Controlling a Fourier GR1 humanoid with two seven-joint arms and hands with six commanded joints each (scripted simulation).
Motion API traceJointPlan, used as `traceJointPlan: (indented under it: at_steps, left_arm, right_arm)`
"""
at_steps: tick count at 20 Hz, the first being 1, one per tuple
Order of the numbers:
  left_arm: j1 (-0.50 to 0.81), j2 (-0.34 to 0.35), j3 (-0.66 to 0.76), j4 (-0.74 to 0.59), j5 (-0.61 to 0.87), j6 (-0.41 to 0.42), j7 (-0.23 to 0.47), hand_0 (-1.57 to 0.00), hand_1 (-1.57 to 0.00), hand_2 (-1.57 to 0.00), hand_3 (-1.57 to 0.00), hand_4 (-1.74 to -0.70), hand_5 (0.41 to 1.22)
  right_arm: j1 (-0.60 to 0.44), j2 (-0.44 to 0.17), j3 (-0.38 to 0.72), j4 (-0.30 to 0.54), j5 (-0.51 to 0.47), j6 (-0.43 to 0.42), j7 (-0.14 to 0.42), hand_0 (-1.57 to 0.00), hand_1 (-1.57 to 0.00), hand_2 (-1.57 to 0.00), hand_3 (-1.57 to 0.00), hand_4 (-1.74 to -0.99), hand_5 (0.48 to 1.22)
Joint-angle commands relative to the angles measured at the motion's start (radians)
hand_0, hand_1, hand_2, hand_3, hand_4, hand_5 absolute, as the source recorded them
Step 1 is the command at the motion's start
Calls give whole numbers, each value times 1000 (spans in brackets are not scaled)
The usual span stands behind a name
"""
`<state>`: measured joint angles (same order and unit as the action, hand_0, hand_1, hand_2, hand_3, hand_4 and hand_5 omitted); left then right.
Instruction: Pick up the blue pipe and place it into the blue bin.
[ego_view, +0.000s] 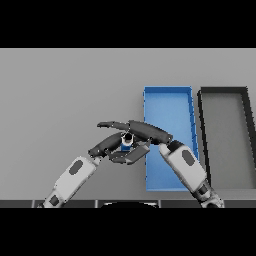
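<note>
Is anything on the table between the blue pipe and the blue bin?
Nothing visible but the right hand. The blue pipe sits between the left hand and right hand, just left of the blue bin; the right hand separates them.

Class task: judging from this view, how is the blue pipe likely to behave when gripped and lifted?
The blue pipe looks short and rigid, so probably stiff. Its round open end suggests it may roll if released. Small between the left hand and right hand, it seems light.

I see the blue pipe (127, 140), short, open end up, just left of the bin | blue bin (168, 107), long open tray, right of centre on the bench
</note>
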<state>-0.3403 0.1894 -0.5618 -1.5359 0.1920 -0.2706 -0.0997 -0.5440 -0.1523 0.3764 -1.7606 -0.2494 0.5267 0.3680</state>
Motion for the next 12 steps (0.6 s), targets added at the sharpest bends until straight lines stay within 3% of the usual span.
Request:
traceJointPlan:
  at_steps: [1, 2, 3, 4, 5, 7, 9, 12]
  left_arm:
    - [-6, 11, -22, 9, -61, 29, 42, -1236, -1120, -1093, -920, -1613, 1221]
    - [-24, 26, -29, -1, -98, 40, 77, -993, -895, -875, -736, -1587, 1221]
    - [-23, 23, -26, -3, -111, 55, 71, -879, -828, -796, -667, -1611, 1221]
    - [-19, 21, -25, -10, -112, 59, 56, -895, -867, -845, -656, -1637, 1221]
    - [-5, 8, -19, -13, -91, 61, 39, -1030, -1008, -990, -623, -1658, 1192]
    - [2, -10, 1, -27, -28, 45, 28, -1225, -1211, -1199, -525, -1688, 1203]
    - [14, -23, 6, -15, -4, 41, 13, -1349, -1340, -1333, -527, -1707, 1209]
    - [2, -19, -10, -17, -15, 60, 7, -1458, -1453, -1449, -591, -1724, 1215]
  right_arm:
    - [-17, 1, -2, 14, 1, 6, 16, -278, -313, -329, -228, -1352, 528]
    - [-17, 10, 5, 28, 11, 14, 0, -478, -500, -500, -375, -1390, 538]
    - [-26, 15, 8, 38, 11, 19, -12, -697, -714, -714, -562, -1453, 551]
    - [-25, 23, 15, 32, -7, 21, -6, -872, -886, -886, -701, -1503, 573]
    - [-30, 29, 13, 32, -41, 24, 16, -1012, -1023, -1023, -828, -1541, 604]
    - [-25, 39, 12, 33, -61, 2, 37, -1213, -1220, -1220, -1096, -1492, 706]
    - [0, 53, 13, 31, -39, -4, 0, -1342, -1346, -1346, -1267, -1464, 891]
    - [4, 47, 12, 12, 24, 9, -56, -1454, -1456, -1456, -1415, -1459, 1052]
